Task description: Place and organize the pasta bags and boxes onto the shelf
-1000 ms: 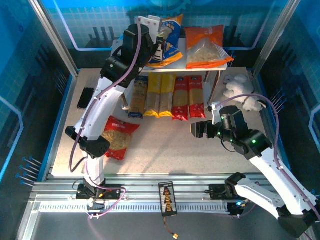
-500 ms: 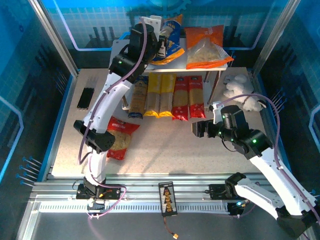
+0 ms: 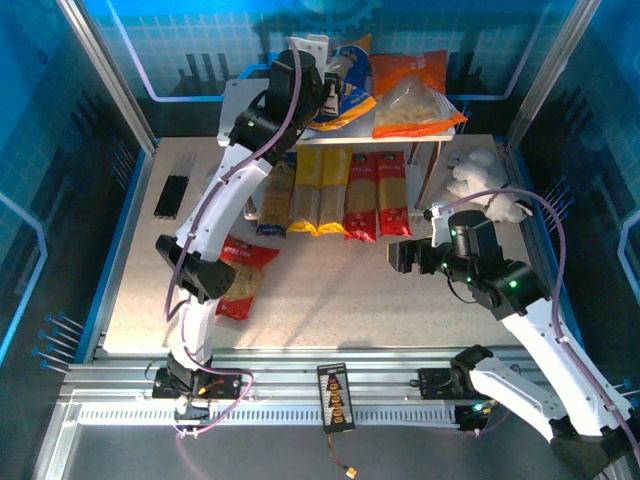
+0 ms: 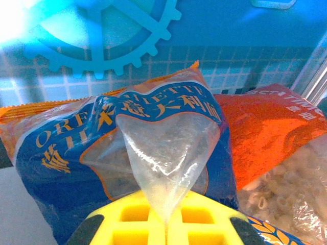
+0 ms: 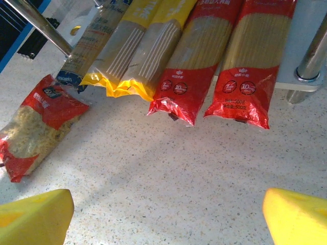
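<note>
My left hand [image 4: 164, 224] is clenched on the clear window of the blue bag [image 4: 127, 132], pinching the film into a peak. I hold it up at the top board of the shelf [image 3: 238, 105]. The bag sits near the middle of that board, its right edge touching the orange bag [image 3: 415, 90]. I judge that letting go is all this bag needs.

What comes after turns on the red bag [image 3: 238, 275]. It lies on the desk [image 3: 330, 310], well below and nearer than my left hand, close by my left arm's elbow. Its long axis runs roughly front to back, leaning a little left at the near end.

My right hand [image 3: 402, 258] is released, fingers spread wide, and hovers well above the desk just in front of the two red packs [image 5: 219, 66]. From there the red bag lies well off to the left, across bare desk.

The five packs [image 3: 330, 190] lie side by side on the lower tier. My left arm is nearer the red bag, I think, once it comes down.
</note>
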`<state>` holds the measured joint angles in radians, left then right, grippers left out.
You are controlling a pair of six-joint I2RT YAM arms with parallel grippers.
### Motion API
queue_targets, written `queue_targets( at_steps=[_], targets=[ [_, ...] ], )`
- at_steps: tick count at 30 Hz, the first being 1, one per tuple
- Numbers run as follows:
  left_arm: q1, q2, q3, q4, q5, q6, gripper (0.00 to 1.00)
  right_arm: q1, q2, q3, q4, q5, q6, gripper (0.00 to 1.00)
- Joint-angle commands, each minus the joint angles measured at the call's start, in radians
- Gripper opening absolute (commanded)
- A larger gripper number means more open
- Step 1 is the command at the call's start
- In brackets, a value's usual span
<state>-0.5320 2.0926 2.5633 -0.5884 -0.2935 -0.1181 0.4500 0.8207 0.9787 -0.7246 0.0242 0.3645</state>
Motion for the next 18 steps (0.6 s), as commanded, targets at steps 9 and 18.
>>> queue_targets(
  at_steps=[9,18],
  targets=[
    [0.002,0.01,0.0,0.123,0.059,-0.042,0.01,-0.041,-0.029,-0.012,-0.005,-0.033,-0.024,0.96],
    [0.001,0.0,-0.045,0.102,0.132,-0.064,0.5,-0.047,-0.031,-0.011,-0.007,-0.04,-0.022,0.96]
  ],
)
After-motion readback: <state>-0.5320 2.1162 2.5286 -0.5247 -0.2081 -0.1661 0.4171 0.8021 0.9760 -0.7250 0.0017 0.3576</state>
